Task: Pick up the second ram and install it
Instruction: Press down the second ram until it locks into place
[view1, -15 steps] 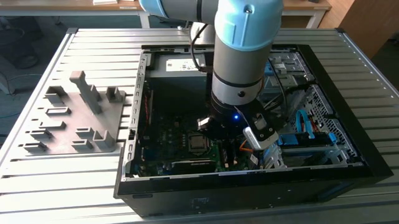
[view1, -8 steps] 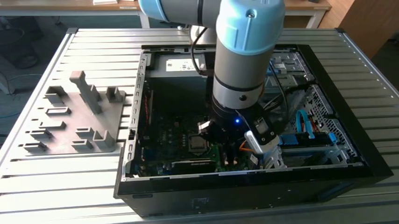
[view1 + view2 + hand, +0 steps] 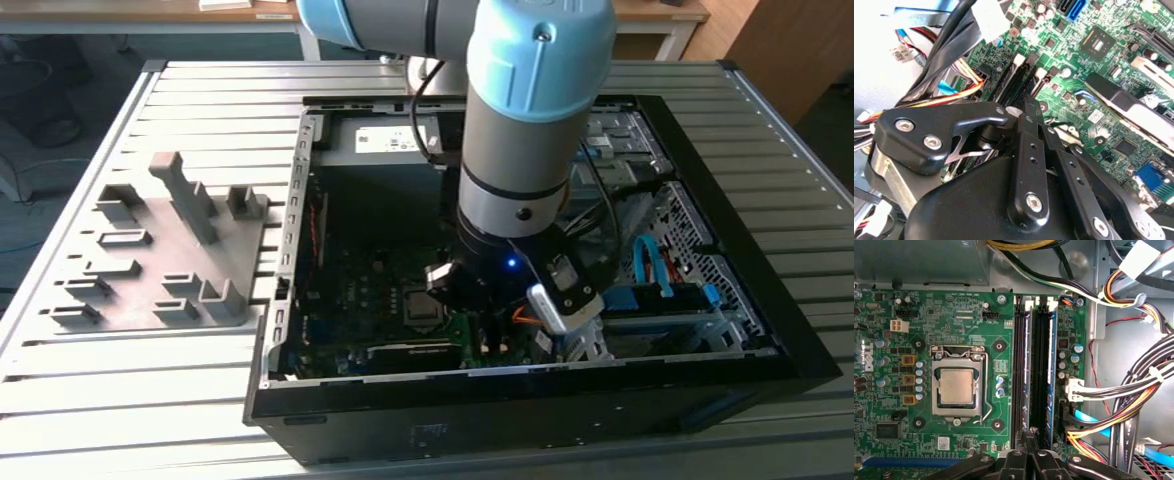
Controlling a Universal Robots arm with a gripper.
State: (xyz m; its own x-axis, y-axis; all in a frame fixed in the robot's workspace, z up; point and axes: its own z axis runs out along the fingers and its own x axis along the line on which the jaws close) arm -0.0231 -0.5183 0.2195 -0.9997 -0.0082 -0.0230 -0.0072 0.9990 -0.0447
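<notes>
Pressing, as it seems, with my jaws point(image 3: 1029, 434) drawn together on the near end of the long, flat dark green-black second ram point(image 3: 1027, 365), which stands in its slot just ahead of them, I risk seating it crooked or slipping onto the green motherboard point(image 3: 954, 320).

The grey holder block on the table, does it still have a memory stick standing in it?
No, the grey holder block in the exterior view has bare slots and posts, with no memory stick standing in it.
</notes>
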